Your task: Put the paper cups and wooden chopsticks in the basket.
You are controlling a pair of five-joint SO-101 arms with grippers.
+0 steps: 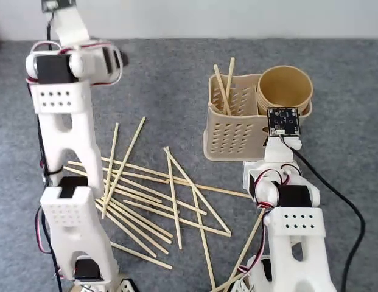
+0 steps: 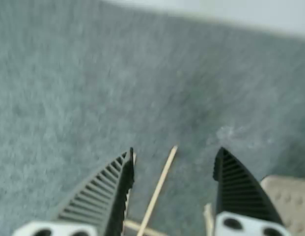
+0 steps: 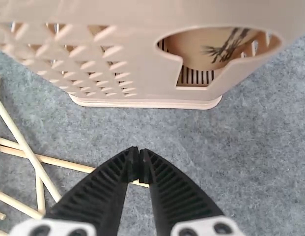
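Observation:
Several wooden chopsticks (image 1: 153, 193) lie scattered on the grey carpet between the two arms. The beige perforated basket (image 1: 232, 135) stands at the back right. It holds two chopsticks (image 1: 224, 88) in one compartment and stacked paper cups (image 1: 285, 90) in the other. My right gripper (image 3: 139, 150) is shut with nothing in it, low over the carpet just in front of the basket wall (image 3: 118, 54). A cup (image 3: 218, 48) shows through the wall's handle cut-out. My left gripper (image 2: 175, 153) is open above the carpet, with nothing between its fingers.
The left arm (image 1: 62, 121) stretches along the left side, over the ends of some chopsticks. The right arm (image 1: 292, 213) stands in front of the basket, its black cable (image 1: 353, 219) running down the right. More chopsticks (image 3: 24, 147) lie beside the right gripper. A basket corner (image 2: 290, 196) shows beside the left gripper.

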